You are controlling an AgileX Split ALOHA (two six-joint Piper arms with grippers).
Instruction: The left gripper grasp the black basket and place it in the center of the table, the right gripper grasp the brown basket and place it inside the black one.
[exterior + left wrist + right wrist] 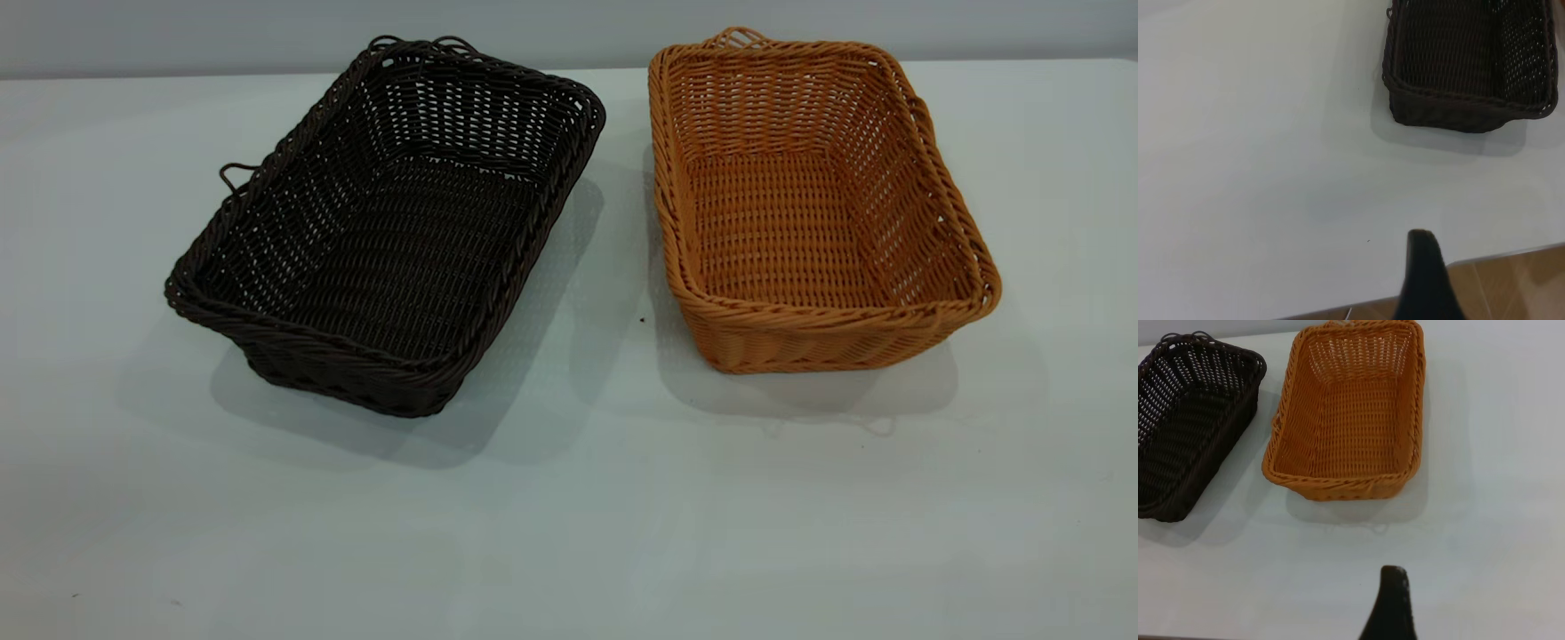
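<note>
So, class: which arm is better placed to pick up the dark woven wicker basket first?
Left. The dark woven wicker basket sits on the left side; the orange-tan wicker basket lies between it and the right arm.

A bare test bench, lab-like: a plain white table (pixel 569 533) fills the frame, a blank pale wall (pixel 569 27) along the top, wood-look floor (pixel 1511 280) at one corner.
</note>
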